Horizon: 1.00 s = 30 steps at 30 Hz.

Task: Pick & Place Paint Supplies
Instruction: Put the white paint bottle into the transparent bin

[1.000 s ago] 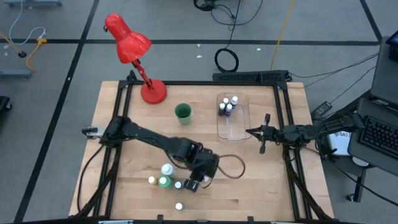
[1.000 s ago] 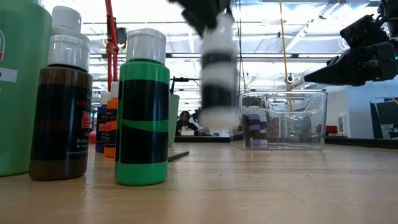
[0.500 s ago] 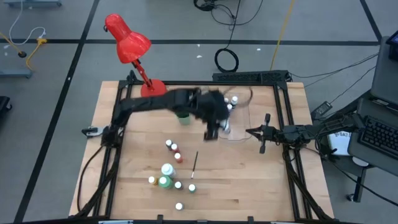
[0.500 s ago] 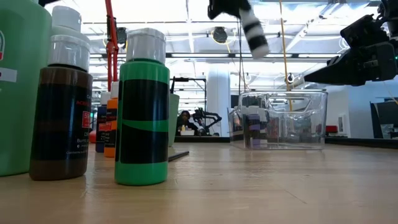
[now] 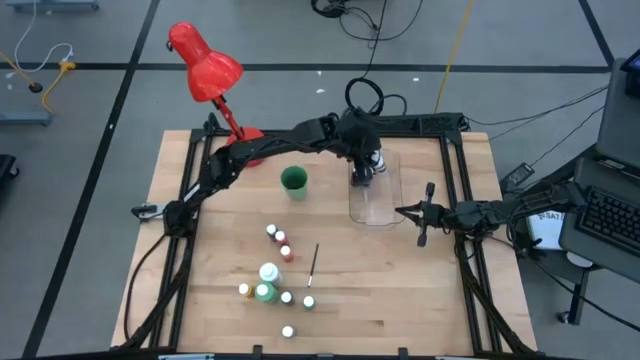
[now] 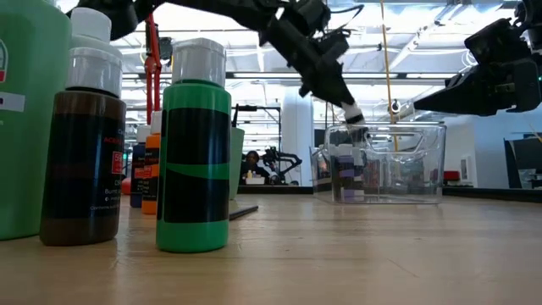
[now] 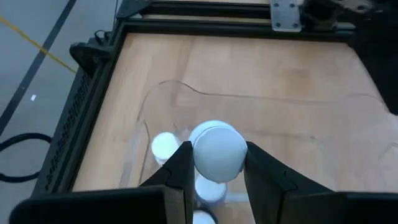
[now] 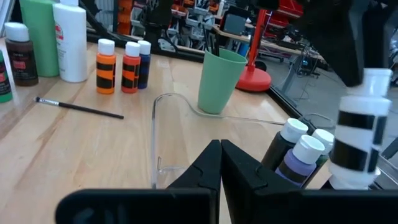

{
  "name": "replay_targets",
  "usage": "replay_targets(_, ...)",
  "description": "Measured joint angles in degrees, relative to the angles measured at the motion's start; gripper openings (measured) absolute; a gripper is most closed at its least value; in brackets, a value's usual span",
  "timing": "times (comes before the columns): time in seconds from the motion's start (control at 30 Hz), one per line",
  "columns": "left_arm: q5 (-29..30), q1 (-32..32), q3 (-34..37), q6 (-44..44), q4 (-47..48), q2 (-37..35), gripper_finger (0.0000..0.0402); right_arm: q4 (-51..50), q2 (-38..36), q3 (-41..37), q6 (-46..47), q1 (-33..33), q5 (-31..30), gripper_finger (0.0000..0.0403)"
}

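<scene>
Place step: left claw (image 6: 351, 114) grips a black-and-white paint bottle (image 8: 357, 142) by its cap, hanging over the clear tray (image 5: 385, 208) beside 3 bottles already inside. Next: lower into a free spot, release. Right claw (image 5: 422, 215) closed, empty, waiting near the tray's right edge above the surface (image 5: 400, 290).

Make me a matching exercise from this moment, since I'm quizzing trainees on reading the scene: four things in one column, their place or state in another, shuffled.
Things:
1. left gripper
2. right gripper
3. green cup
4. paintbrush

Places or states:
A. lying flat on the bare wood among the small bottles
B. shut and empty, beside the clear tray
C. standing upright between the red lamp and the tray
D. over the tray, shut on a white-capped bottle

Pairs: 1-D, 2-B, 3-C, 4-A
</scene>
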<state>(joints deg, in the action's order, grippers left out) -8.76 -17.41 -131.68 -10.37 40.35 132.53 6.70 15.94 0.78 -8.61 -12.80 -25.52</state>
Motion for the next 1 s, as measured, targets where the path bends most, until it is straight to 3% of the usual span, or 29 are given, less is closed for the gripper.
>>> replay_targets(0.3,-0.39,0.15,-0.12,-1.36,-4.02,3.91,0.0093,0.07,0.0,0.0,-1.58,0.0,0.02,0.0004)
replay_targets(0.57,7.35,1.45,-0.11,-2.53,-4.11,7.04,0.0093,0.67,-0.02,0.02,-1.73,0.0,0.02,0.0004)
replay_targets(1.0,6.86,0.52,-0.09,0.08,-3.48,7.8,0.0093,0.77,0.0,0.02,-1.65,0.0,0.04,0.0004)
